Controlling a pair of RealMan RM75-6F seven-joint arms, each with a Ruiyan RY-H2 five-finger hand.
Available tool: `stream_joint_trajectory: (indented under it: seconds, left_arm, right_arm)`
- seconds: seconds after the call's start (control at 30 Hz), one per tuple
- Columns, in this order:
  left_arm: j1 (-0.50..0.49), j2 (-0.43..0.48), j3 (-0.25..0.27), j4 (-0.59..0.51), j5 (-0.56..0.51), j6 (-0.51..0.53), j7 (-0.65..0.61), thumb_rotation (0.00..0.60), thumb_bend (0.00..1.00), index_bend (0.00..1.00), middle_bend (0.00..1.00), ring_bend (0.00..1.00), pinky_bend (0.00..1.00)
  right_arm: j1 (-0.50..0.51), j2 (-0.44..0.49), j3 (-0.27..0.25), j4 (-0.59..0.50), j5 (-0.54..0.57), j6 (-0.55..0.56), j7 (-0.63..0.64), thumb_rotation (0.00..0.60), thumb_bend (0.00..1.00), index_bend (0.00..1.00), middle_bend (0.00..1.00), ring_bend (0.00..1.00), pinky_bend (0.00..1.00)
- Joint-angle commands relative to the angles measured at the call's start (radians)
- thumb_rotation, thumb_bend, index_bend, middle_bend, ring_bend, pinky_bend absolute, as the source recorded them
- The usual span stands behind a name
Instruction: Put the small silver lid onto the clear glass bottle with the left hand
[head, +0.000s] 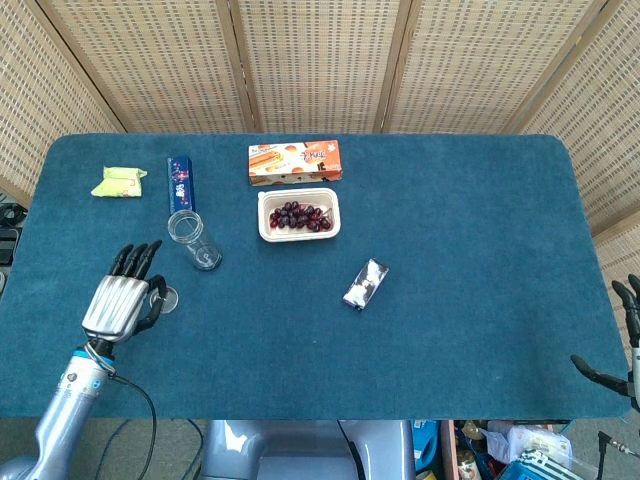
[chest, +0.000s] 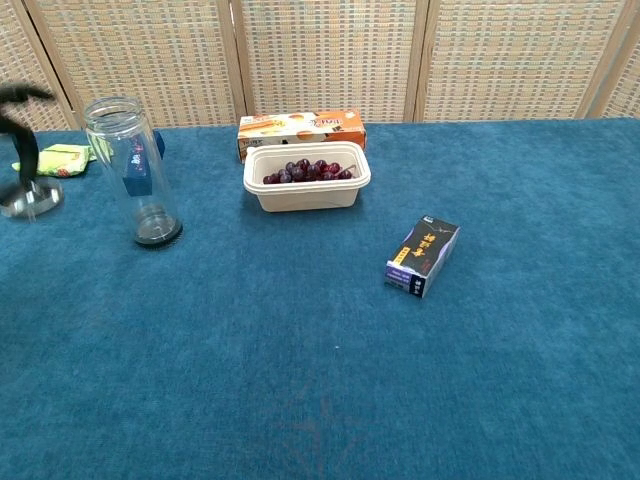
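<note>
The clear glass bottle stands upright and uncapped on the blue table, left of centre. In the chest view the bottle shows tall, its mouth open. My left hand hovers to the near left of it and pinches the small silver lid at its fingertips. From the chest camera the lid hangs blurred in the air at the left edge, below the mouth and apart from the glass, under dark fingers. My right hand shows at the table's near right corner, its fingers apart and holding nothing.
A white tray of dark grapes sits right of the bottle, with an orange box behind it. A blue box and a yellow-green packet lie at the far left. A small dark box lies mid-table.
</note>
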Motion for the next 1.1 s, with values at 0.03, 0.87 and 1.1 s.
stream_joint_trajectory:
  seconds: [0.03,0.87,1.1]
  left_arm:
    - [-0.069,0.087,-0.125,-0.093,-0.16,-0.02,0.047,0.6,0.5,0.58,0.0,0.0,0.0]
    - [-0.401,0.006,-0.236,0.101,-0.687,-0.151,0.138,0.6,0.5,0.58,0.0,0.0,0.0]
    - [-0.44,-0.035,-0.214,0.125,-0.728,-0.102,0.164,0.6,0.5,0.58,0.0,0.0,0.0]
  right_arm:
    - [0.003,-0.003,0.001,0.002,0.007,-0.006,-0.003,0.6,0.0,0.05,0.0,0.0,0.0]
    - [0.008,0.009,0.034,0.026,0.085,-0.033,0.047,0.6,0.0,0.05,0.0,0.0,0.0]
    - [0.005,0.02,0.036,0.028,0.095,-0.043,0.072,0.6,0.0,0.05,0.0,0.0,0.0]
